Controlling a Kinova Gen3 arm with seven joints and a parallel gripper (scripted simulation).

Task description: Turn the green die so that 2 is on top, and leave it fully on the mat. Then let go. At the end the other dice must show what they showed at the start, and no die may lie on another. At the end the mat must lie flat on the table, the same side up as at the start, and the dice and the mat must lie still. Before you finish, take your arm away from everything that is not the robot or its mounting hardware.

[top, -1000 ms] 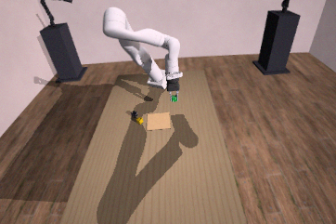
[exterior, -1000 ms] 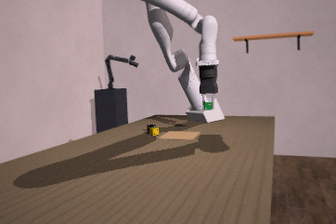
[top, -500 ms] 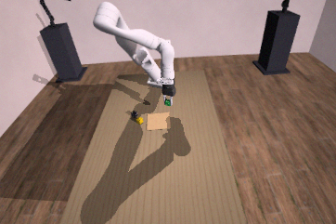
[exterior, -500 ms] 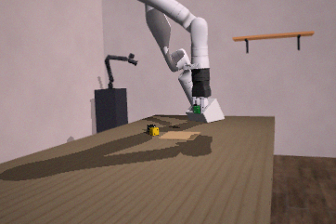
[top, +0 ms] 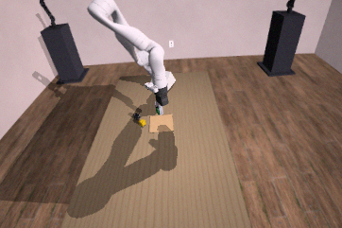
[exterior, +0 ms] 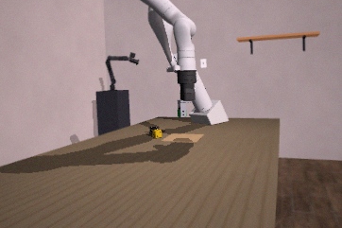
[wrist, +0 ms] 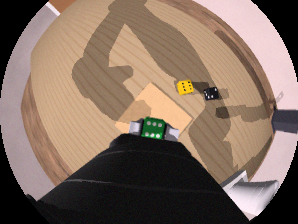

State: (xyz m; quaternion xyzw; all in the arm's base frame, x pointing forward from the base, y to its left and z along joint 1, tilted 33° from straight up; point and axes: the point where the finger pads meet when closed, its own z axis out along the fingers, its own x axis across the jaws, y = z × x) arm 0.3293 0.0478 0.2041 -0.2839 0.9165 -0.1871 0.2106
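Above the bench (top: 198,179), near the far edge of the tan mat (top: 162,123), I've got the jaws (top: 160,110) clamped on the green die (wrist: 153,127). The die is lifted off the surface, in the air. Exterior view shows it (exterior: 179,111) hanging under the dark wrist, clear of the bench top. From the wrist camera I see white pips on the die's facing side, too blurred to count, and the mat (wrist: 154,106) lies right past it, flat on the bench. Can't read which face is up.

Yellow die (top: 142,122) sits on the bench just off the mat's left edge in the top view, not on it. Black die (top: 136,115) right beside the yellow one, on the far side, close or touching, can't tell which. Neither is stacked. In the wrist view, yellow (wrist: 184,87) and black (wrist: 210,92) sit side by side beyond the mat.

White arm (top: 137,42) reaches down steeply, its shadow cast across the mat and bench.
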